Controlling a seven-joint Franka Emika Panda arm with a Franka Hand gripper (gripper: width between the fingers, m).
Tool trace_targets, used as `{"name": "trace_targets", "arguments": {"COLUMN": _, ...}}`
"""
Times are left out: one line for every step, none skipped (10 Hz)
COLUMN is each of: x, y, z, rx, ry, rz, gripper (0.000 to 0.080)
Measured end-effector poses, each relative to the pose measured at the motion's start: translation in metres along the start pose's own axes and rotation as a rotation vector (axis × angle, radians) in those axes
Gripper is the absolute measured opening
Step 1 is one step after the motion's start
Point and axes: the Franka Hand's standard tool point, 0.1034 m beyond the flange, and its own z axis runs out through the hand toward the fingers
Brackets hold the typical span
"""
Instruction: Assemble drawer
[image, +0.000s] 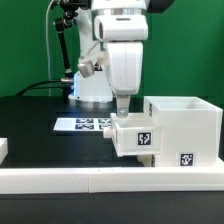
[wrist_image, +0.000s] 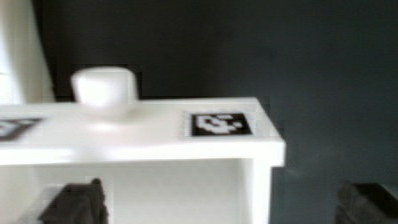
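The large white drawer shell stands on the table at the exterior view's right. A small white tray with a black-and-white tag sticks out of its upper part toward the exterior view's left. A second tag shows lower on the unit. My gripper points straight down, just above the tray's outer end. In the wrist view the tray shows a round knob and its tag. My gripper is open, and its dark fingers stand wide apart on either side of the tray's wall, holding nothing.
The marker board lies on the black table behind the tray. A long low white border wall runs along the front. A small white piece shows at the exterior view's left edge. The robot base stands at the back.
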Motion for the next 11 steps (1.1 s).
{"name": "trace_targets", "arguments": {"x": -0.013, "y": 0.009, "z": -0.01, "rx": -0.001, "ry": -0.006, "rz": -0.006, "gripper": 0.0649}}
{"name": "trace_targets", "arguments": {"x": -0.02, "y": 0.014, "z": -0.013, "rx": -0.006, "ry": -0.007, "rz": 0.003, "gripper": 0.0649}}
{"name": "trace_targets", "arguments": {"x": -0.019, "y": 0.012, "z": -0.011, "rx": -0.001, "ry": -0.006, "rz": 0.001, "gripper": 0.0649}}
{"name": "trace_targets", "arguments": {"x": -0.02, "y": 0.011, "z": -0.01, "rx": 0.001, "ry": -0.001, "rz": -0.003, "gripper": 0.0649}}
{"name": "trace_targets", "arguments": {"x": -0.023, "y": 0.009, "z": -0.007, "rx": -0.001, "ry": 0.011, "rz": -0.028, "gripper": 0.0649}}
{"name": "trace_targets", "arguments": {"x": -0.033, "y": 0.003, "z": 0.007, "rx": 0.002, "ry": 0.079, "rz": -0.051, "gripper": 0.0649}}
{"name": "trace_targets", "arguments": {"x": -0.042, "y": 0.006, "z": 0.017, "rx": 0.018, "ry": 0.116, "rz": -0.039, "gripper": 0.0649}}
{"name": "trace_targets", "arguments": {"x": -0.044, "y": 0.017, "z": 0.019, "rx": 0.022, "ry": 0.132, "rz": -0.043, "gripper": 0.0649}}
{"name": "trace_targets", "arguments": {"x": -0.048, "y": 0.024, "z": 0.023, "rx": 0.027, "ry": 0.176, "rz": -0.057, "gripper": 0.0649}}
{"name": "trace_targets", "arguments": {"x": -0.053, "y": 0.03, "z": 0.027, "rx": 0.034, "ry": 0.214, "rz": -0.042, "gripper": 0.0649}}
{"name": "trace_targets", "arguments": {"x": -0.047, "y": 0.036, "z": 0.03, "rx": 0.032, "ry": 0.224, "rz": -0.038, "gripper": 0.0649}}
